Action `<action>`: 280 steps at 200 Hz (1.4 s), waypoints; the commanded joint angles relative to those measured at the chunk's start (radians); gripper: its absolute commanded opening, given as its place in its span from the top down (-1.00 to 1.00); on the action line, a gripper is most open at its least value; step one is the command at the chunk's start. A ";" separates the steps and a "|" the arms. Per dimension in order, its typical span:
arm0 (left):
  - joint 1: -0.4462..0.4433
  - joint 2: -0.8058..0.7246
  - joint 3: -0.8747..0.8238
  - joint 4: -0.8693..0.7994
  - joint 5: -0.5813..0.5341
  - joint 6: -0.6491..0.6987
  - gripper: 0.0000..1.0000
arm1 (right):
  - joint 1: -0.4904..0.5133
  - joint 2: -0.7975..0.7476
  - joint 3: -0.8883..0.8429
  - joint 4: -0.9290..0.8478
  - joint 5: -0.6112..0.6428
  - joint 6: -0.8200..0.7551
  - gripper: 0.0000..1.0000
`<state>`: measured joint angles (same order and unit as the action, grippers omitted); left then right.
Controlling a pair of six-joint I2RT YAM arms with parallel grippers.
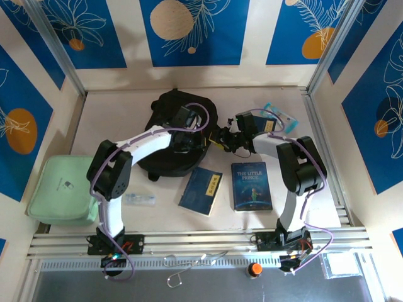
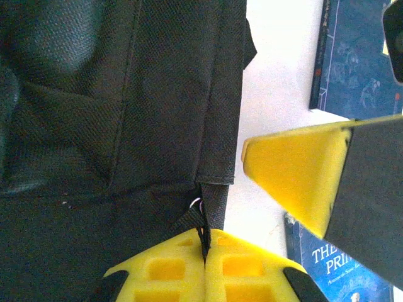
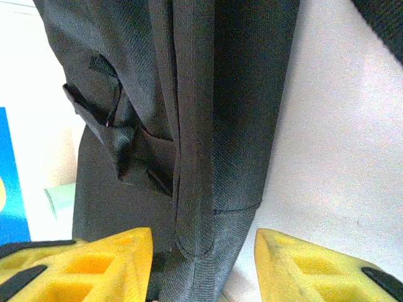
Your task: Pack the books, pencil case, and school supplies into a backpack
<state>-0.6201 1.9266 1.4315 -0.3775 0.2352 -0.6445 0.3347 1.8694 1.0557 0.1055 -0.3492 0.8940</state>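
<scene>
Pale counter between blue walls carries the black backpack at far centre. It looks soft, limp and probably light, so it is best held by seams or tabs. Left pincer is closed on its thin edge tab; right pincer stands open astride the fabric.

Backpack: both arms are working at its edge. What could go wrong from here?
1. The left jaws pinch only a thin strap tab of the backpack; it may slip out when pulled.
2. The right jaws stand open astride a fabric edge, close to the left ones; they could collide.
3. Dragging the bag might shove the nearby Little Prince book.
</scene>
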 commanded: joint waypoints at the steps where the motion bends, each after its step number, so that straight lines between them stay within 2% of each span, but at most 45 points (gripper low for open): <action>1: -0.012 -0.049 -0.027 0.013 0.027 0.028 1.00 | 0.012 0.049 0.054 -0.044 -0.029 0.019 0.07; 47: -0.011 -0.061 -0.048 -0.014 0.013 0.044 1.00 | 0.030 0.123 0.146 -0.114 -0.019 0.007 0.15; 92: -0.011 -0.099 -0.080 -0.081 -0.076 0.047 1.00 | 0.027 0.165 0.196 -0.126 0.057 0.003 0.68; 111: -0.011 -0.136 -0.113 -0.117 -0.133 0.064 1.00 | 0.022 0.175 0.233 -0.145 0.102 -0.007 0.78; 142: -0.006 -0.197 -0.176 -0.168 -0.232 0.118 1.00 | 0.015 0.186 0.285 -0.165 0.155 -0.036 0.80; 196: 0.005 -0.295 -0.285 -0.187 -0.278 0.161 1.00 | 0.012 0.208 0.329 -0.158 0.163 -0.044 0.80; 280: 0.084 -0.399 -0.384 -0.222 -0.351 0.184 1.00 | -0.005 0.232 0.371 -0.156 0.130 -0.081 0.80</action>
<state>-0.5770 1.5787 1.0840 -0.5156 -0.0570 -0.4870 0.3622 2.0830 1.3788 -0.0494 -0.2432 0.8528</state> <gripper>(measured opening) 0.041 0.101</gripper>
